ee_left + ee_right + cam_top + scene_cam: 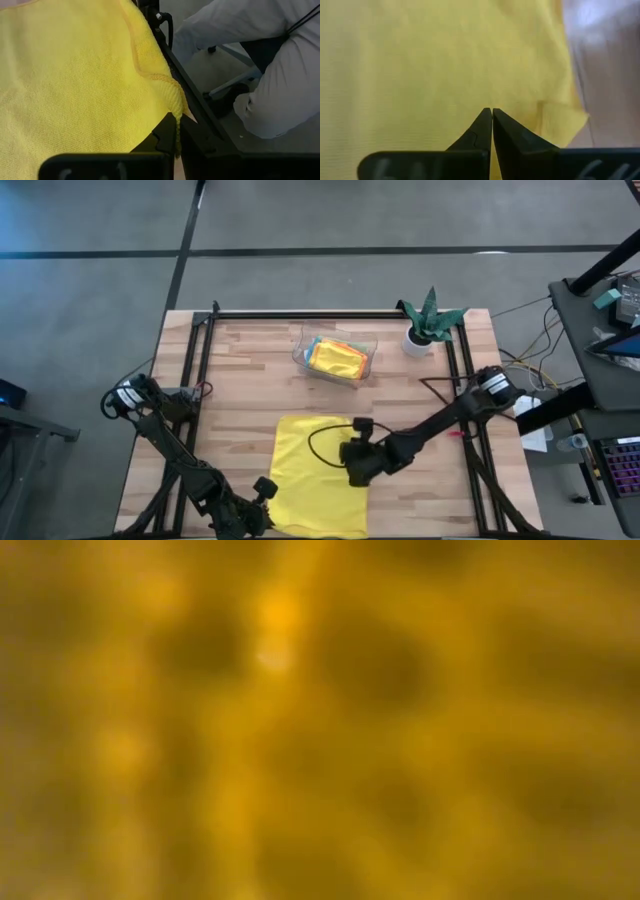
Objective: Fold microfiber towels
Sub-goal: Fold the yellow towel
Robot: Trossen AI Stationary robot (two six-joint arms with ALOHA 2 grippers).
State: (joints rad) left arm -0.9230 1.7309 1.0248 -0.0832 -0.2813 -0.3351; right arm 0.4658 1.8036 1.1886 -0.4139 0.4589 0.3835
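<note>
At the near edge of the table (250, 380), a yellow towel (310, 450) lies spread flat, its front edge reaching the table's lip. The left gripper (262, 498) sits at the towel's near left corner, jaws clamped on the hem; its wrist view shows the corner (175, 102) pinched between the closed fingers, with the cloth draping away from them. Just beyond it, the right gripper (357, 467) is down on the towel's right edge, fingers pressed together with nothing caught between their tips (491, 114). Holding one corner like this looks like the setup for lifting one edge and carrying it across, so the fold itself does not appear to have begun; the towel is still a single open layer. The low view is filled with a yellow blur, probably because the cloth hangs right in front of that camera.

Farther back, near the middle of the table, a clear tray (303, 352) holds the remaining towels (336, 358), bundled together, yellow on top with orange and blue showing at the edges. To its right, at the far corner, stands a small plant (428, 320) in a white pot. Off the near edge, a person in white clothing (270, 60) is seated beside the table.
</note>
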